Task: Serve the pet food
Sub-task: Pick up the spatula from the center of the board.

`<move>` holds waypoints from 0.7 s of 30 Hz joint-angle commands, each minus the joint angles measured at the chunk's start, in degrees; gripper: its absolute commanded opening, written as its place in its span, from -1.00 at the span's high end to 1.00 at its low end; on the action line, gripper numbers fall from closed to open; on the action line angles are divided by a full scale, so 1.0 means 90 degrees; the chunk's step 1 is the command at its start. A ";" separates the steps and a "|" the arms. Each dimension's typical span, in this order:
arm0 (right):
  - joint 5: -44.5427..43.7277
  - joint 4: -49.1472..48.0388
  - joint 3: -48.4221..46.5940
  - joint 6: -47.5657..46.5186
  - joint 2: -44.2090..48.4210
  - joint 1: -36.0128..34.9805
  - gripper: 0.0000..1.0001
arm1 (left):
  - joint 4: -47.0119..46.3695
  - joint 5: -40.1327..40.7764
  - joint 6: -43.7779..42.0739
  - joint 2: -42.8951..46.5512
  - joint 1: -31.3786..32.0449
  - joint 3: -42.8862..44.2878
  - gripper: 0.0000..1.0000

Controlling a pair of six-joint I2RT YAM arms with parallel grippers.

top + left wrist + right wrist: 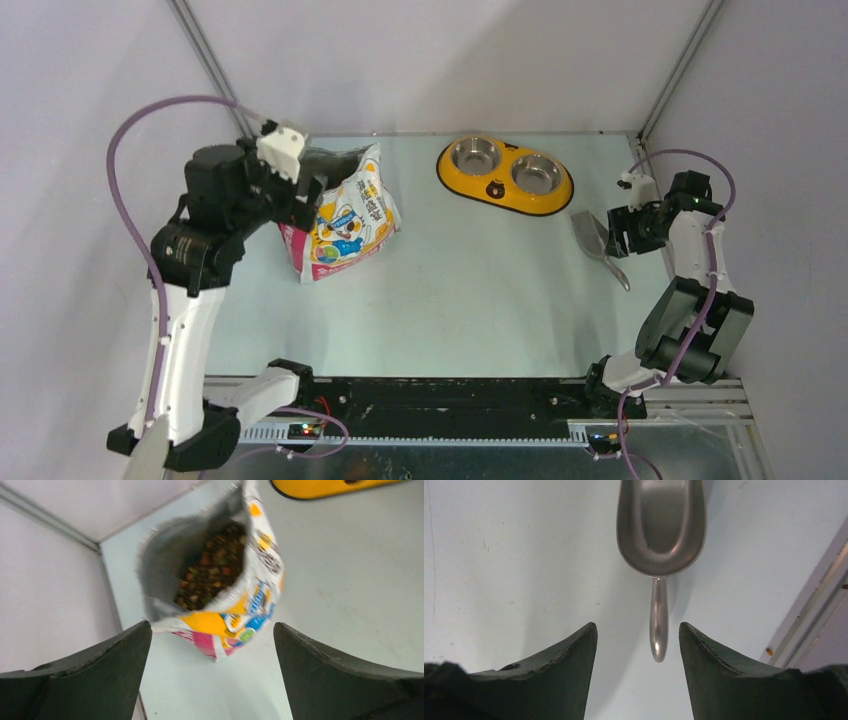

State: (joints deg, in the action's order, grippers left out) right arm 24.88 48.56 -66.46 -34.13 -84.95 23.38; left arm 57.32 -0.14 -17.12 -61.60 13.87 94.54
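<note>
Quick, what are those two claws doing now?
Left gripper: open, holding nothing.
Right gripper: open over the handle of the grey metal scoop, not gripping.

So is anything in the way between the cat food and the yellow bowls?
Nothing visible. The food sits in its open bag, with only table between that and the bowls. The scoop lies beyond them.

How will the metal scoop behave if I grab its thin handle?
Probably rigid: the scoop looks like one-piece metal. Its smooth, rounded handle may slip or twist in the right end effector. The bowl-heavy end might droop once lifted.
</note>
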 commanded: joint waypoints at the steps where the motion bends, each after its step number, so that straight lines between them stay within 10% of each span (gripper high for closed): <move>1: 0.0120 -0.0252 0.0208 -0.0117 -0.0062 0.0008 -0.27 | 0.0064 -0.1198 -0.0370 0.0510 0.0090 -0.0856 -1.00; 21: -0.1425 -0.0912 0.0668 -0.0215 -0.1409 -0.0096 0.01 | -0.0535 -0.2116 0.0015 0.1130 0.0140 -0.2214 -0.99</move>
State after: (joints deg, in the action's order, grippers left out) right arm 15.44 42.54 -60.69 -35.20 -97.14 22.94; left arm 55.00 -17.26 -18.44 -51.81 14.87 74.67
